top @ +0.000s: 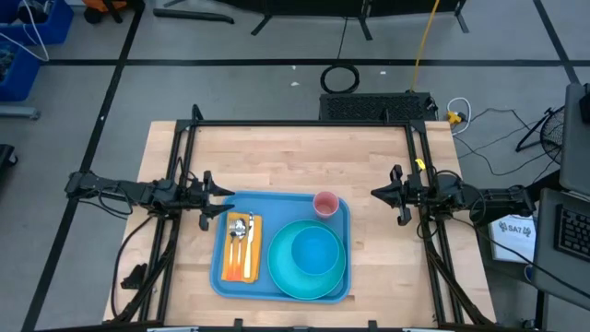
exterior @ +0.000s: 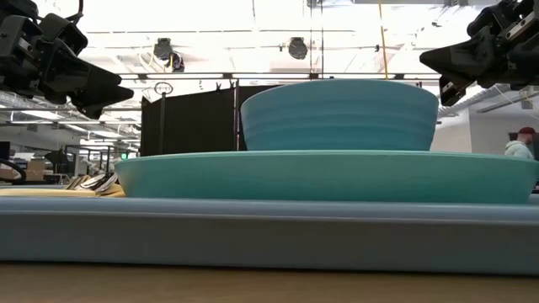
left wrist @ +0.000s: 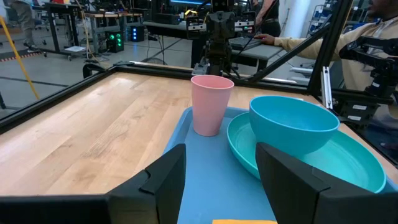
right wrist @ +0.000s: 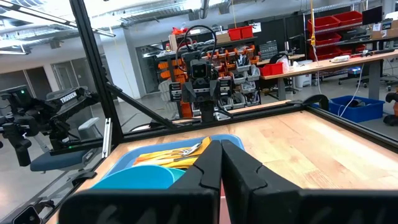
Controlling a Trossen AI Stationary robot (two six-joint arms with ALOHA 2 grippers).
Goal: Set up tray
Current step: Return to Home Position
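Tray (top: 277,207) beside left end effector (top: 224,203) (untouched)

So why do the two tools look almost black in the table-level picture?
Low view: the bright ceiling lights glare behind the left tool and right tool, so both show as dark silhouettes, and the bowl is lit from behind. High view: the light is even, with no glare on the table.

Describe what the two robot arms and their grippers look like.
Both arms are black, slim and jointed, with black cables running along them. The left gripper and the right gripper each carry two dark, angular, wedge-shaped fingers on a short crossbar. A small yellow bit shows near the right wrist.
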